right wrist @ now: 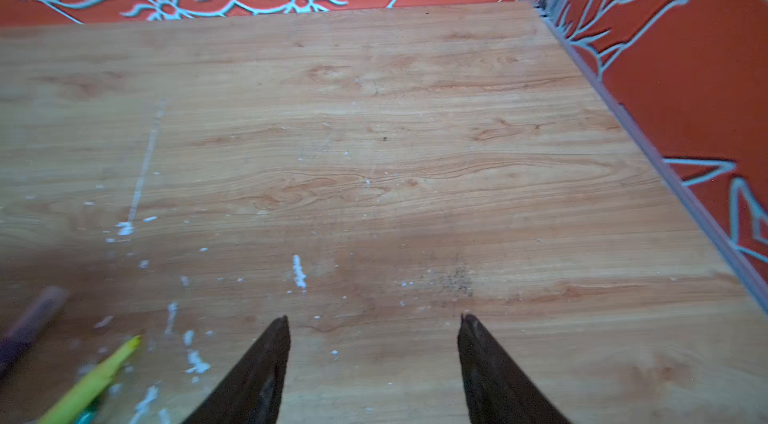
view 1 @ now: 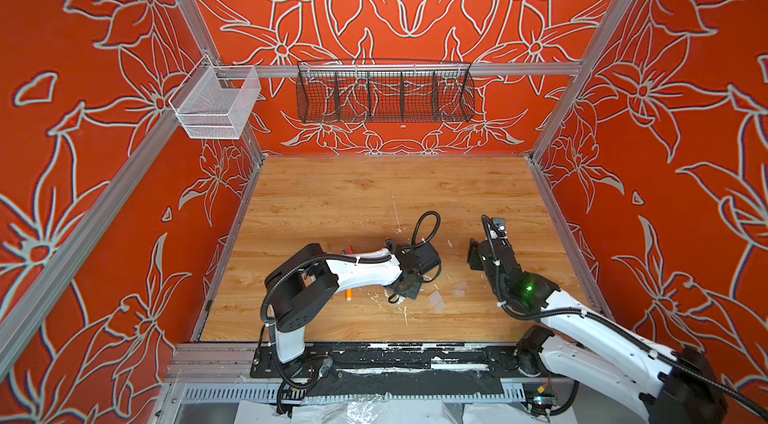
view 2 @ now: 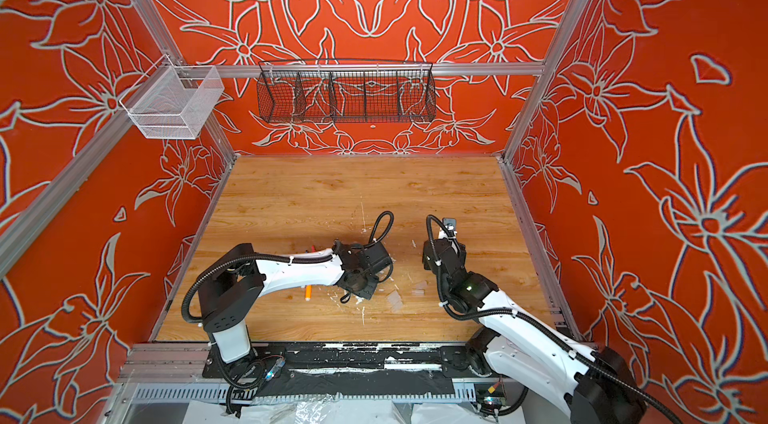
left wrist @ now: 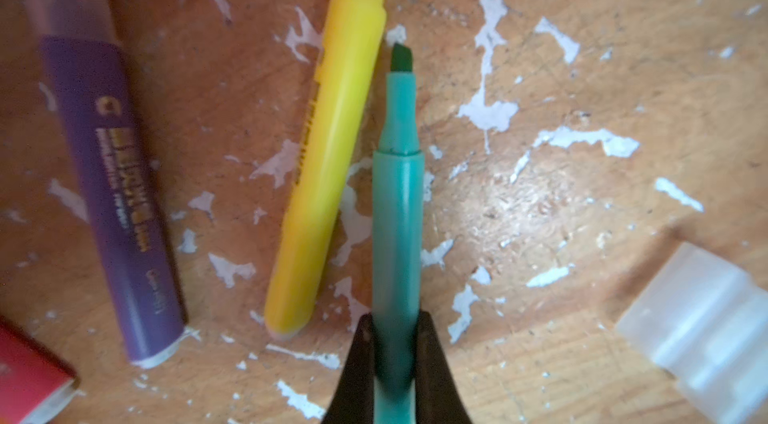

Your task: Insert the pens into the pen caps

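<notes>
Tabletop (left wrist: pixel 665 6): hand (left wrist: pixel 395 318) tight on green pen (left wrist: pixel 397 214)

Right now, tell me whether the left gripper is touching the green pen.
Touching. The left wrist view shows the left gripper shut on the green pen, both fingers pressed against its barrel.

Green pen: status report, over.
Left gripper: jaws shut on green pen, tip uncapped. Right gripper: jaws open, empty. Yellow pen close alongside; clear cap lies off to the side.
</notes>
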